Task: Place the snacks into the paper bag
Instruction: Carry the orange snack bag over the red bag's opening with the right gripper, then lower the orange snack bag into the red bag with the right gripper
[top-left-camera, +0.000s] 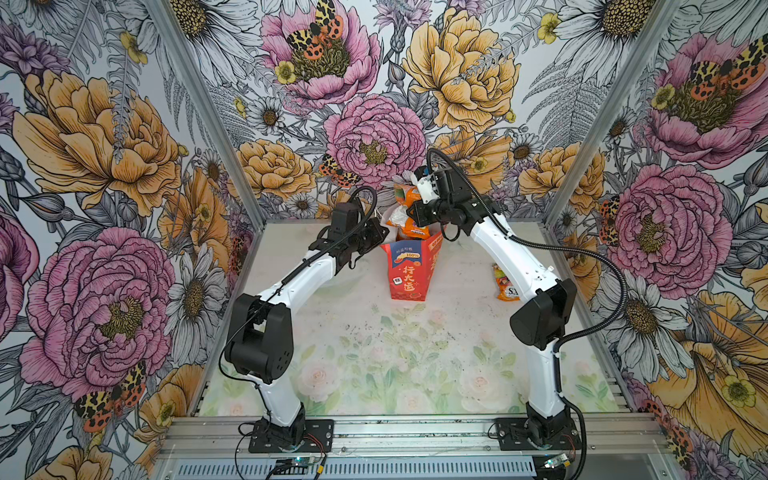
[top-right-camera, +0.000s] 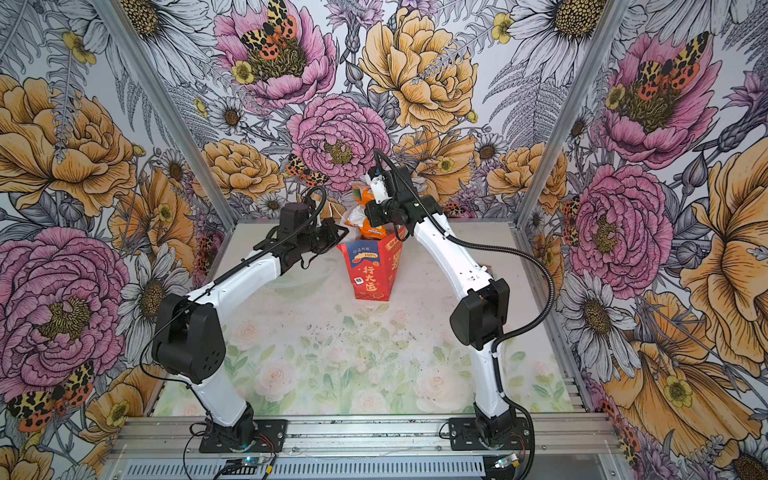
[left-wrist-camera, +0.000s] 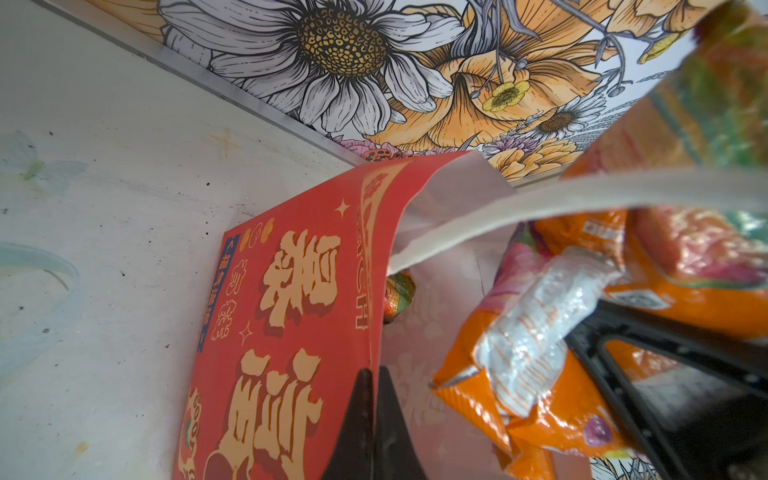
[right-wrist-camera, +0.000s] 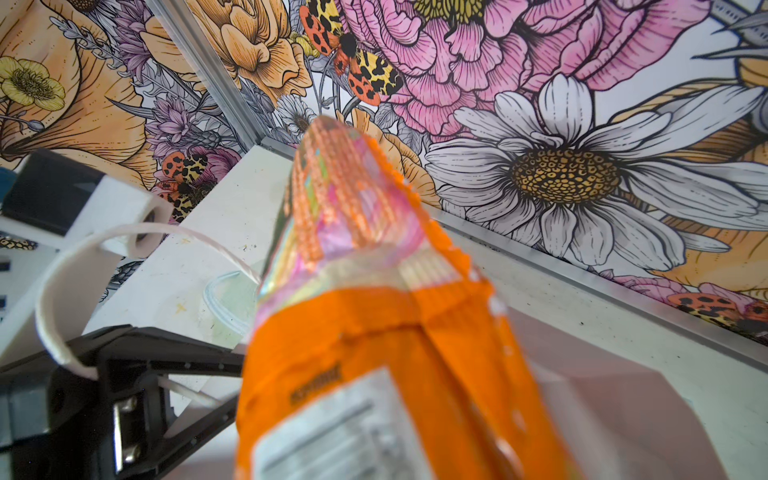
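Pinched shut with the left pincer (left-wrist-camera: 374, 401) on the rim of the paper bag (left-wrist-camera: 291, 332), red wall caught between the tips. Probably done to keep the mouth spread and the bag upright. Closed with the right pincer (top-left-camera: 410, 211) on an orange packet (right-wrist-camera: 374, 332), held above the open mouth, likely for a straight drop inside. The bag already holds another packet, down inside below the rim. Stands toward the back of the tabletop (top-left-camera: 374, 332). Not yet bagged: a stray packet (top-left-camera: 505, 286), flat beside the right arm (top-left-camera: 528, 266), well apart from the bag.

Reads "100%" on the blue panel (top-left-camera: 409, 254), with gold "行大运" beneath. Shows only "S" and "X" on the stray packet. Too blurred to read on the held packet's white label (right-wrist-camera: 332, 436).
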